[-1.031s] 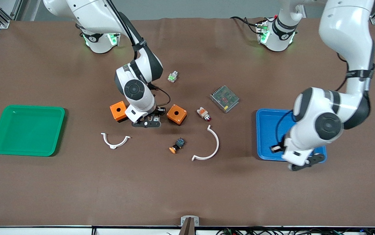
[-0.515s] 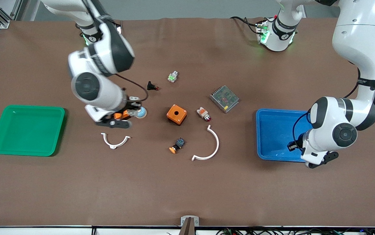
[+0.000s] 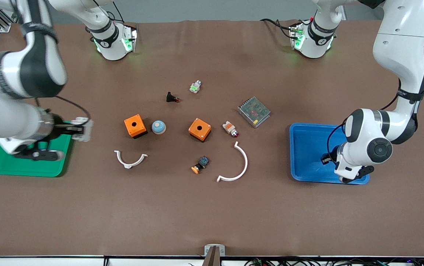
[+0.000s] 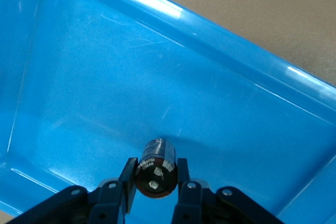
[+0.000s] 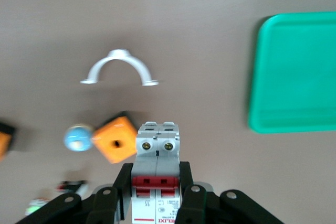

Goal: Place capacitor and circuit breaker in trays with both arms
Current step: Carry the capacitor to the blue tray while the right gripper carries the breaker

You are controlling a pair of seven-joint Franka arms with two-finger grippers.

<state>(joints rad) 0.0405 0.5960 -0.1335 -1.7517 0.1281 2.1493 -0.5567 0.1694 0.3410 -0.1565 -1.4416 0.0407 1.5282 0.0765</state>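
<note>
My right gripper is shut on the circuit breaker, a white-grey block with red levers. It holds the breaker in the air over the edge of the green tray that faces the table's middle. In the right wrist view the breaker sits between the fingers of the right gripper. My left gripper is low over the blue tray. In the left wrist view the left gripper is shut on the capacitor, a small black cylinder, just above the blue tray's floor.
Two orange boxes flank a blue dome. Two white curved clamps and an orange-capped button lie nearer the camera. A mesh-covered metal box, a red-tipped part, a black part and a green-white part lie mid-table.
My right arm swung from between the orange boxes to the green tray, carrying the circuit breaker. My left gripper moved from the blue tray's near corner to over its inside.
</note>
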